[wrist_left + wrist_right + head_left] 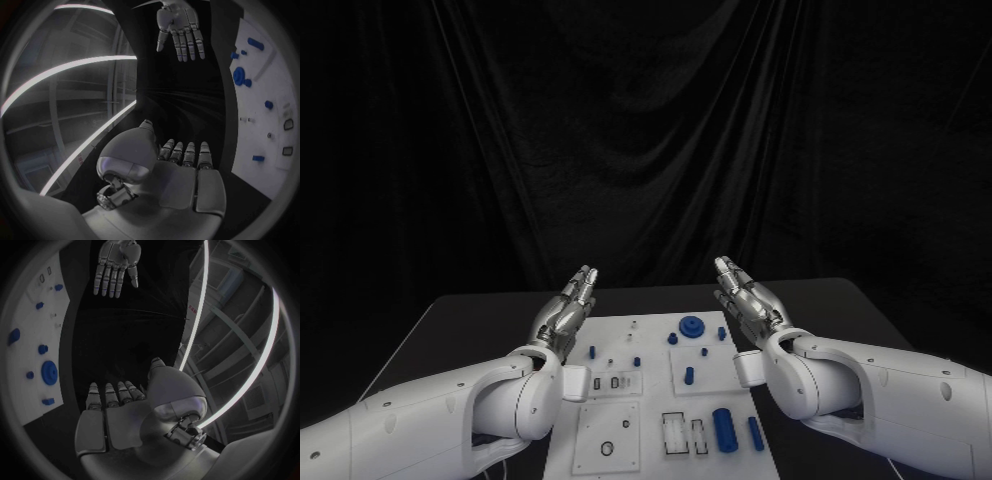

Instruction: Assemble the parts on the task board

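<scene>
Parts lay nearest the robot on the task board [646,400]: a long blue cylinder [723,428] and a thinner blue bar [754,432] at the near right corner, beside dark rectangular slots [675,432]. Farther along sat a blue peg [689,376] in mid-board, small blue pieces [593,353] toward the left edge, and at the far end a round blue gear [691,325].

Both hands were raised above the board's far half, one to each side. The left hand [567,310] hung over the left edge, fingers straight and together, holding nothing; the left wrist view showed its fingers [187,152] extended with the palm bare. The right hand [750,300] mirrored it over the right edge, likewise flat and holding nothing, fingers [112,395] stretched out in its own wrist view.

Judging from this, no part had yet been picked, so the step in hand was choosing and reaching for a first piece. Doing it well would mean lowering one hand at a time, letting the fingers spread before contact, and taking a piece that lies on that hand's own side so the arms do not cross. The gear lay between the two hands and below them, slightly closer to the right one; the long cylinder sat well back toward the robot, behind the right hand's wrist.
</scene>
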`<control>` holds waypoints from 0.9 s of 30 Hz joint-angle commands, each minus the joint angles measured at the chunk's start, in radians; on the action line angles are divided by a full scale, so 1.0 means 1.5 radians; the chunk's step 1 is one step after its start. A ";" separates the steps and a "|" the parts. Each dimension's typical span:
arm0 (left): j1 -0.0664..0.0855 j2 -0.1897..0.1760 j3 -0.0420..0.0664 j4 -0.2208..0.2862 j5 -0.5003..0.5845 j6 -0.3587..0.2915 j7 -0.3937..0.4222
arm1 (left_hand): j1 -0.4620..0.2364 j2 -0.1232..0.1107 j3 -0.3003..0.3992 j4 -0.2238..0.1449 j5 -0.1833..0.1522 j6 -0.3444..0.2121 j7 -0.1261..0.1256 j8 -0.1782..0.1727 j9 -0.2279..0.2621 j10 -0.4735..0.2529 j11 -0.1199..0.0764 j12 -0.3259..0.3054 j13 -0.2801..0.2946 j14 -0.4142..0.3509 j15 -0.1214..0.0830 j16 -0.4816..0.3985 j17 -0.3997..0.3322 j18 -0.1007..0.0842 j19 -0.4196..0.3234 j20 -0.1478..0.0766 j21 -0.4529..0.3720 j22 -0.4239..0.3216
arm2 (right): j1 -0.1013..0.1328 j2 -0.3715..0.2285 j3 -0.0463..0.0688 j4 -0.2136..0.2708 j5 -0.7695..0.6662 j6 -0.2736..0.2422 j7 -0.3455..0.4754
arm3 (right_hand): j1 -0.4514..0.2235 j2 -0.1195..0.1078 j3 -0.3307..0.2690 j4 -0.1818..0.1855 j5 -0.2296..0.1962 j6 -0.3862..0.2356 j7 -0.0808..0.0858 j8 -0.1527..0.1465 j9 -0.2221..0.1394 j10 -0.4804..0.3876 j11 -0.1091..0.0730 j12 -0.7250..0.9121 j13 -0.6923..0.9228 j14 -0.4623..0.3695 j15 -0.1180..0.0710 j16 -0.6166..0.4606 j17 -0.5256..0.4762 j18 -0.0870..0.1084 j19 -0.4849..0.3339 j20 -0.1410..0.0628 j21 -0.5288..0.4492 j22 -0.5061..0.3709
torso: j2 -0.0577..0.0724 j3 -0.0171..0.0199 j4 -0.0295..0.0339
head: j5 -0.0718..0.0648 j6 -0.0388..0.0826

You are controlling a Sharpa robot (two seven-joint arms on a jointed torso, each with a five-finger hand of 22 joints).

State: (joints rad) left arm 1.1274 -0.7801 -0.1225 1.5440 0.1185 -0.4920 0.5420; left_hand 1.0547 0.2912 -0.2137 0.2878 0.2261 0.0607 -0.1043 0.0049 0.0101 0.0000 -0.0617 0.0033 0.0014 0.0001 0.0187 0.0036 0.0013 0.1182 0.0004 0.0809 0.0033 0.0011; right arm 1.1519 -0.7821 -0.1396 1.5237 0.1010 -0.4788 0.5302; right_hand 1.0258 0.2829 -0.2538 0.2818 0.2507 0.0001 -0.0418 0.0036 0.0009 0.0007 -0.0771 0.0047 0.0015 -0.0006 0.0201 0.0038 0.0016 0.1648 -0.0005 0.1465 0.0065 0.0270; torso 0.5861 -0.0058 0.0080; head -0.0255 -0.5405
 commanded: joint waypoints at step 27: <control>0.045 -0.060 -0.059 -0.003 0.002 0.369 0.152 | 0.066 -0.004 0.006 0.002 0.061 0.046 0.032 0.015 0.009 0.044 0.102 0.036 0.014 0.016 0.093 0.022 0.008 0.015 0.047 0.138 0.034 0.023 | 0.072 -0.053 -0.072 -0.027 0.076 0.472 -0.001 | 0.058 -0.003 -0.016 0.004 0.022 0.070 0.057 0.065 0.021 0.021 0.124 0.050 0.015 0.035 0.096 0.052 0.026 0.008 0.065 0.080 0.041 0.010 | 0.032 0.0000 0.0075 | -0.003 -0.049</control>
State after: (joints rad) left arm 1.1940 -0.8649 -0.2119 1.5380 0.1742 0.0296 0.6640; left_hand 1.1500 0.2862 -0.2019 0.2925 0.3143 0.1255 -0.0542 0.0252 0.0230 0.0687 0.0872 0.0550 0.0226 0.0249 0.1535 0.0355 0.0100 0.1254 0.0694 0.2681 0.0537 0.0355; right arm 1.2573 -0.8585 -0.2484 1.4819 0.2353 0.1471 0.5315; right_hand 1.1063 0.2786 -0.2717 0.2881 0.2822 0.1012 0.0438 0.0994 0.0314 0.0323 0.1047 0.0765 0.0227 0.0497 0.1661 0.0796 0.0384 0.1644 0.0938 0.2668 0.0667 0.0385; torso 0.6240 -0.0059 0.0139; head -0.0242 -0.6073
